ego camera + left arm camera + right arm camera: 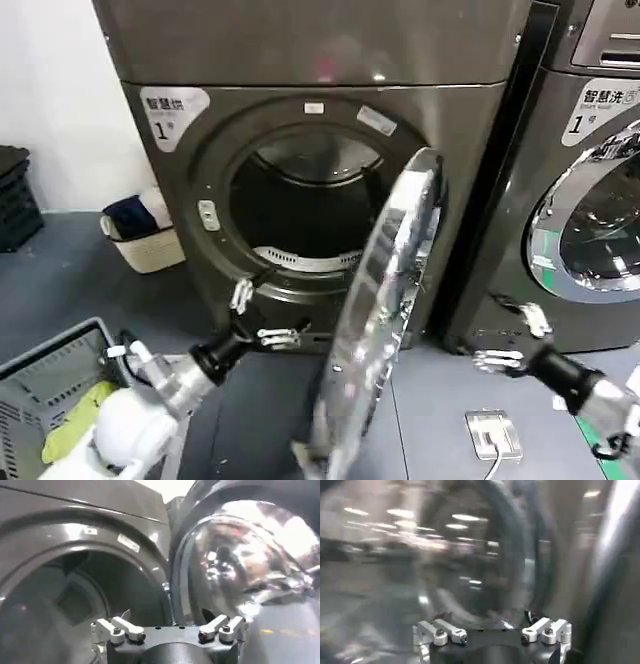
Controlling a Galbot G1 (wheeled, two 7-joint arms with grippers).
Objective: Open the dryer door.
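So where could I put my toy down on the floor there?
Bare floor lies between the white basket and the grey crate, and right of the swung-open dryer door, near the floor plate. It's crowded around the left tool.

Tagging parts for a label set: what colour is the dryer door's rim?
Shiny chrome silver on the dryer door, clearest in the head view.

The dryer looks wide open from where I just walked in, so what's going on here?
The robot is opening the dryer door, which stands swung well out from the drum opening, edge-on in the head view. The left tool is open and sits low in front of the opening, beside the door, holding nothing. The right tool is open too, hanging on the door's other side, before the neighbouring machine.
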